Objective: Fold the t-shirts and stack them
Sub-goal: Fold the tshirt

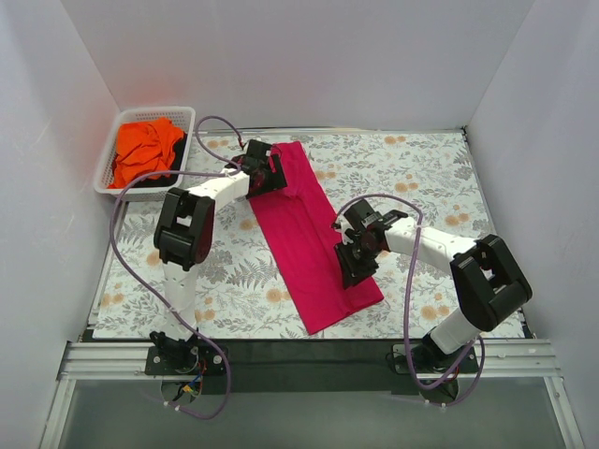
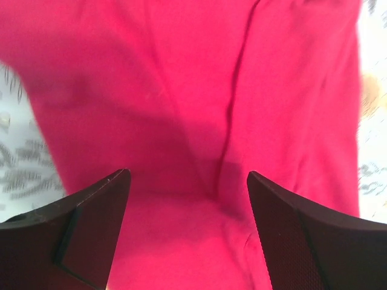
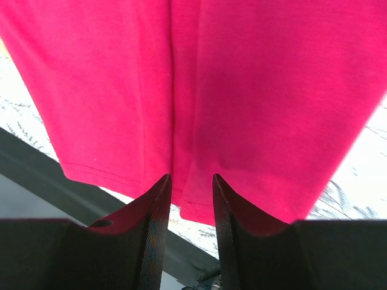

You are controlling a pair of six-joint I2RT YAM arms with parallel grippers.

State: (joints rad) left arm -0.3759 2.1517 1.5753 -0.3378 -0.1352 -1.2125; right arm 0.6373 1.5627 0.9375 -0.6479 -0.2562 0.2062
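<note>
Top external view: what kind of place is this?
Probably a lab test cell: white panel walls box in the floral table, aluminium mounting rail at its near edge, magenta t-shirt laid out.

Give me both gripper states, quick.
Left gripper: open, above the magenta t-shirt.
Right gripper: part open, above that shirt near its hem.

no readable text, no labels, no brands, no numbers anywhere

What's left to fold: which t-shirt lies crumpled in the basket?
The bright orange cloth t-shirt in the white slatted basket; the magenta-pink cloth t-shirt lies flat.
</note>
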